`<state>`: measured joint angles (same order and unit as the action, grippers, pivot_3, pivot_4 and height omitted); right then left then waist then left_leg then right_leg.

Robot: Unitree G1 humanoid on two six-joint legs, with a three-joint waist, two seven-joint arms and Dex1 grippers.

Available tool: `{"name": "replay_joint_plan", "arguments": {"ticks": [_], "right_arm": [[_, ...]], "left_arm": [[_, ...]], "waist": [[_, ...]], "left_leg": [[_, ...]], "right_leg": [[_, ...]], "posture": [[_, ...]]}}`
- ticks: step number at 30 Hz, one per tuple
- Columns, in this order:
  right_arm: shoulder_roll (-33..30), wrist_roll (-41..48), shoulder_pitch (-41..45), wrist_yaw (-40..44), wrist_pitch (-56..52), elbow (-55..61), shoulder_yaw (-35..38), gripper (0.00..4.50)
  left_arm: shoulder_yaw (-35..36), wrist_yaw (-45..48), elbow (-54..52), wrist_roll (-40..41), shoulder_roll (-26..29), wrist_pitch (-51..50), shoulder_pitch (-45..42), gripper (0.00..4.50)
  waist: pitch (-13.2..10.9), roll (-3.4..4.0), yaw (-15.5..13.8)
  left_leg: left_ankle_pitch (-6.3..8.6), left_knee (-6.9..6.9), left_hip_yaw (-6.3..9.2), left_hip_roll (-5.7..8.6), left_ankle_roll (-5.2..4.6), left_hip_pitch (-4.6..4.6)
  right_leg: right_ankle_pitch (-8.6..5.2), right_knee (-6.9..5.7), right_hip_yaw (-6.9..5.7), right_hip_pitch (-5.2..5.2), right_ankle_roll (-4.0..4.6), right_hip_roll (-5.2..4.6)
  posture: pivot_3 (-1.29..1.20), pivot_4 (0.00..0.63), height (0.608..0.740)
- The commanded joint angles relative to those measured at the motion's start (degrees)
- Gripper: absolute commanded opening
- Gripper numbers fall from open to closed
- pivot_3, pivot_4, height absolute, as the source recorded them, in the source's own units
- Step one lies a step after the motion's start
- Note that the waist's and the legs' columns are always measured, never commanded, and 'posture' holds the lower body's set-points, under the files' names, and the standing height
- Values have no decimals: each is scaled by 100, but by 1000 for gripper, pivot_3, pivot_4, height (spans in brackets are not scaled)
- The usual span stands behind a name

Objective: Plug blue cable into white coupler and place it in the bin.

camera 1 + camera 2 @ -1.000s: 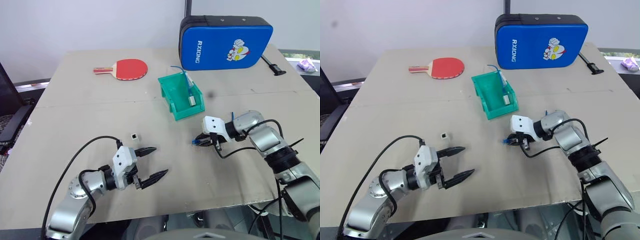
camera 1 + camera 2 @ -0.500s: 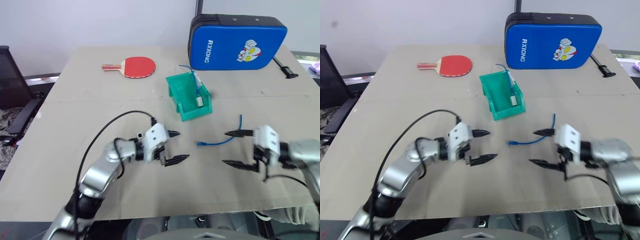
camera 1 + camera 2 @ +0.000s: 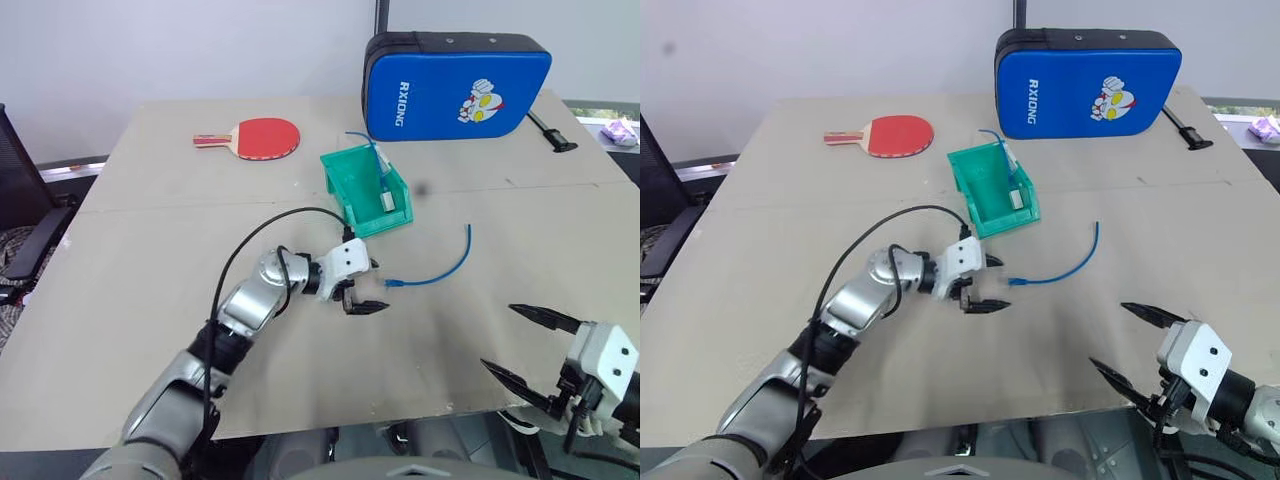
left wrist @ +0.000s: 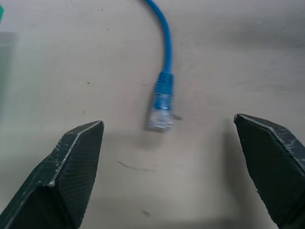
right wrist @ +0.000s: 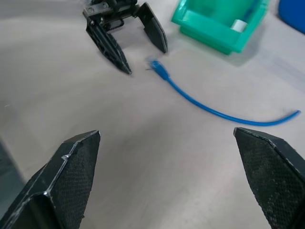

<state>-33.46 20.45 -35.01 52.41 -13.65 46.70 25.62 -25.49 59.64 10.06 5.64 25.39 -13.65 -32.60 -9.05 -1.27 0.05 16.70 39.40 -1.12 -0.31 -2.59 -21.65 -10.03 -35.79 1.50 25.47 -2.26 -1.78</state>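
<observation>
The robot's arms were shiny silver with black joints. Each white wrist block had two pointy black fingers (image 4: 71, 171) with a bumpy, maybe rubbery, skin. Black cables looped along the arms.

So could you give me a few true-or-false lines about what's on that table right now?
1. The blue cable lies loose on the table. True.
2. The left pincer is clamped on the cable's plug. False: it is open, just short of the plug.
3. The green bin sits empty. False: another blue cable with a white piece is inside.
4. The right pincer is open, holding nothing. True.
5. A red paddle lies beyond the bin. True.
</observation>
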Motion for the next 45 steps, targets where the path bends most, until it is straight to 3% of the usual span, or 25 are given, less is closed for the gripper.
{"name": "replay_joint_plan", "arguments": {"ticks": [1,2,3,7,10,14,18,19,20,21,22,23,31,45], "right_arm": [[11,-92,-108,-323,-89,390,-98,4500],[9,-117,-148,-387,-135,443,-145,4500],[24,-116,-183,-481,-236,500,-195,4500],[109,118,-247,-826,-737,683,-385,4500],[410,727,-113,-1299,-1318,806,-564,4500],[822,2049,327,-1980,-2114,893,-930,4500],[1197,3061,1330,-2697,-2597,599,-1409,4500],[1306,3308,1639,-2826,-2659,474,-1532,4500],[1394,3523,1882,-2944,-2698,373,-1616,3907],[1460,3717,2090,-3067,-2735,287,-1679,3648],[1483,3877,2238,-3175,-2763,228,-1720,2951],[1500,4009,2360,-3254,-2788,178,-1763,2707],[1312,4588,3008,-3572,-2904,-164,-2053,2707],[1023,5049,3108,-3713,-2804,-322,-2059,2707]], "left_arm": [[-149,267,238,-189,-104,355,-184,2632],[-159,321,280,-208,-125,386,-202,2383],[-170,400,299,-216,-136,401,-219,1731],[-112,565,290,-183,-162,429,-218,51],[437,791,-94,819,-316,-766,-156,51],[1529,1065,-714,2940,-287,-3503,-303,51],[1926,993,-1171,3804,-148,-4618,-251,51],[1992,911,-1290,3925,-155,-4736,-210,51],[2045,840,-1386,4016,-163,-4818,-173,0],[2117,756,-1467,4117,-177,-4893,-140,0],[2186,676,-1529,4213,-192,-4964,-123,0],[2246,612,-1576,4298,-192,-5031,-112,0],[2371,344,-1777,4572,-198,-5105,-46,0],[2177,392,-1935,4556,-89,-4862,121,0]], "waist": [[0,0,-6],[0,0,-12],[0,-1,-23],[0,-1,-72],[0,-2,-76],[-1,-3,-45],[0,-2,54],[0,-2,65],[0,-1,70],[1,-3,70],[1,-3,60],[1,-3,54],[0,-4,60],[0,-4,66]], "left_leg": [[0,0,1,0,0,-2],[1,0,2,0,-1,-5],[1,0,3,0,-1,-6],[2,-2,6,-3,-2,-8],[2,-1,5,-3,-2,-8],[1,1,9,-12,-2,-8],[1,2,15,-17,-2,-4],[1,1,17,-17,-2,-4],[1,1,17,-16,-2,-4],[1,1,17,-13,-2,-6],[1,-1,20,-11,-2,-7],[1,-1,22,-9,-2,-10],[1,-1,18,-3,-2,-12],[1,-1,15,-3,-2,-10]], "right_leg": [[0,2,0,1,0,-1],[-1,5,-1,1,-1,-1],[-2,5,-1,2,-2,-1],[-6,6,-2,2,-5,-3],[-7,7,-1,2,-7,-5],[-6,-3,-4,7,-6,-5],[-5,-6,-8,7,-5,0],[-5,-6,-9,6,-5,0],[-5,-6,-9,7,-5,1],[-5,-5,-8,7,-5,-1],[-4,-5,-8,7,-5,-1],[-4,-5,-9,8,-5,-2],[1,0,-5,8,0,-8],[-3,-2,-2,8,-4,-6]], "posture": [[0,150,740],[0,150,740],[0,150,740],[0,150,740],[0,150,740],[0,150,740],[0,150,740],[0,150,740],[0,150,740],[0,150,740],[0,150,740],[0,150,740],[0,150,740],[0,150,740]]}}
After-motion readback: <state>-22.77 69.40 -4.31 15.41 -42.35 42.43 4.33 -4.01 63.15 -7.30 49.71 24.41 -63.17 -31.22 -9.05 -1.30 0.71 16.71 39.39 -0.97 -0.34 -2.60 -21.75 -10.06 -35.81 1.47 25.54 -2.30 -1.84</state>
